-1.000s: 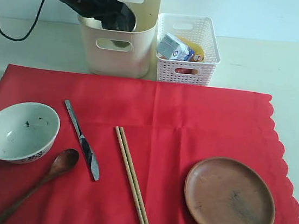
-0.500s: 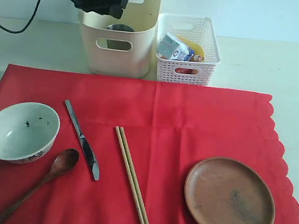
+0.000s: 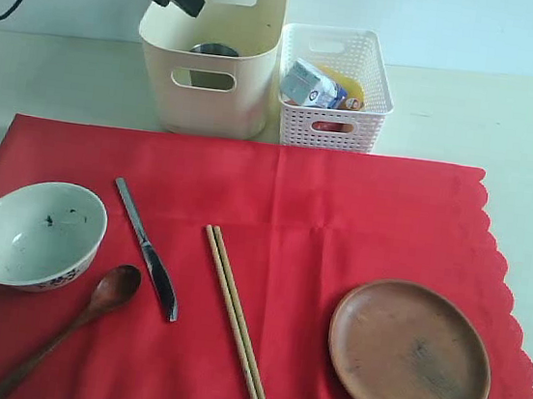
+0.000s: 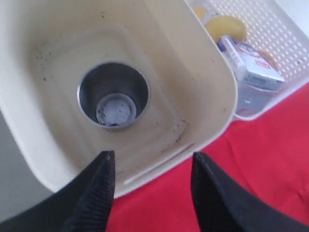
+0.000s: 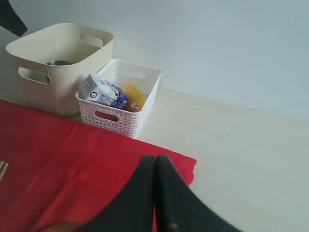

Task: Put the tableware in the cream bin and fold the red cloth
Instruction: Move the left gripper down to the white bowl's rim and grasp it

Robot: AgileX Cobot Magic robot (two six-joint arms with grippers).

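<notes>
Left pincer: partly open, empty, above cream bin
Steel cup: upright inside bin
Right pincer: closed, empty

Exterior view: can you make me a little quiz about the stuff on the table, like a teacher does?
1. True or false: the steel cup stands upright inside the cream bin.
2. Counting the chopsticks as one, how many tableware items lie on the red cloth?
3. Where is the milk carton? A) cream bin B) white basket C) red cloth
Key: 1 true; 2 five; 3 B.
</notes>
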